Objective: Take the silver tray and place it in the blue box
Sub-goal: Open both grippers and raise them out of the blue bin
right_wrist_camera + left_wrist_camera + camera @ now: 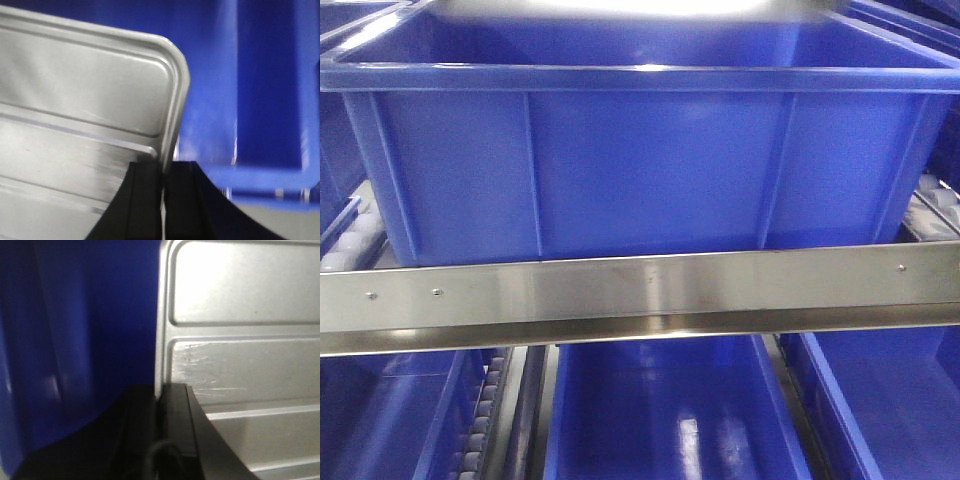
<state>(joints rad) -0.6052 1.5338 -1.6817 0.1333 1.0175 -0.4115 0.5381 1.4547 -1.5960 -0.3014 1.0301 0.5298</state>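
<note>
The blue box fills the front view, seen from its ribbed side, with its rim across the top. The silver tray shows in both wrist views, shiny with ridge lines across its base. My left gripper is shut on the tray's left rim, with blue plastic beside it. My right gripper is shut on the tray's right rim near a rounded corner, with a blue box wall behind. Neither gripper shows in the front view, but the tray shows as a bright blur at its top edge.
A stainless steel rail runs across under the blue box. More blue crates sit below it, and roller tracks run between them. Other blue crate rims show at the top corners.
</note>
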